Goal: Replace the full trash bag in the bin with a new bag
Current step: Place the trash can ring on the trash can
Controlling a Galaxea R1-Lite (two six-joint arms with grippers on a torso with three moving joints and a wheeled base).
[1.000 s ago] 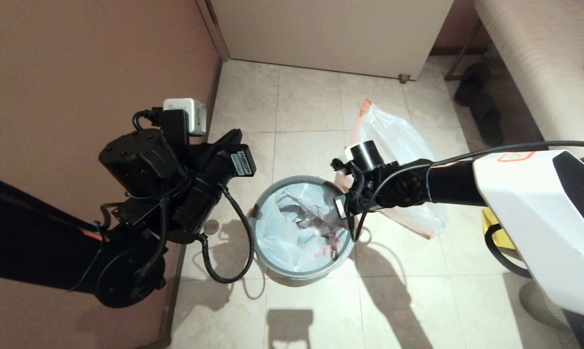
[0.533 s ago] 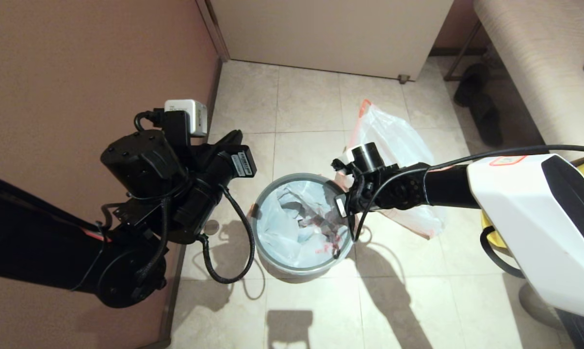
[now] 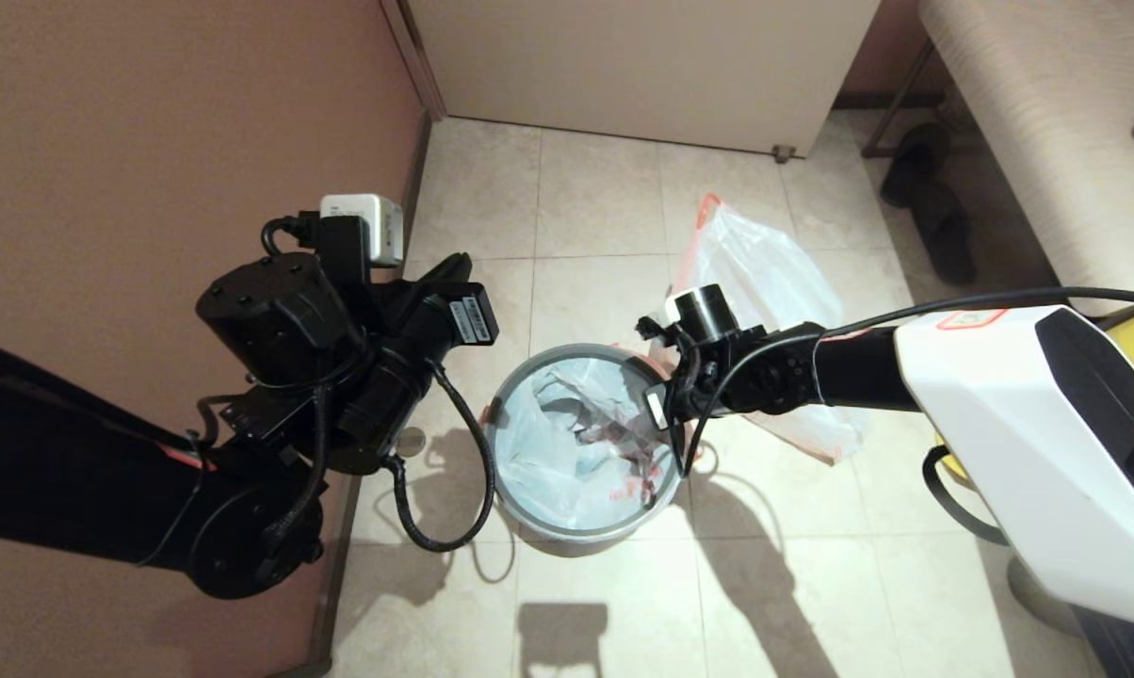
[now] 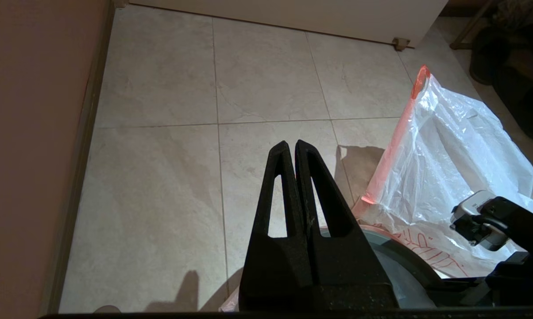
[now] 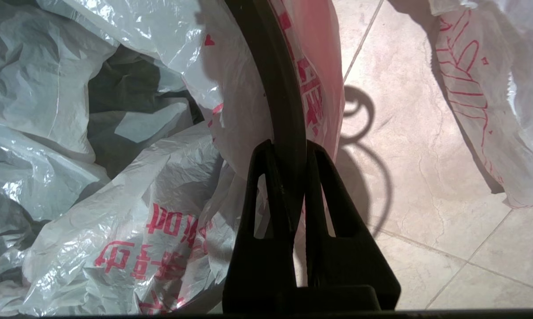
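Right gripper (image 5: 295, 148) jaws clamp bin (image 3: 529, 513) hoop (image 5: 277, 88), probably pinching new bag (image 5: 129, 221).

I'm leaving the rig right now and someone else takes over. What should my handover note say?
Right pincer: shut on the hoop at the bin's right rim, new bag's hem passing under it there.
Left pincer: shut, empty, held above the floor left of the bin.
New bag: inside the bin, crumpled, not spread out.
Full bag: on the floor behind and right of the bin.
Done: full bag out, new bag in, hoop on top.
Left: check the hem is folded over the rim all round, then release the hoop.
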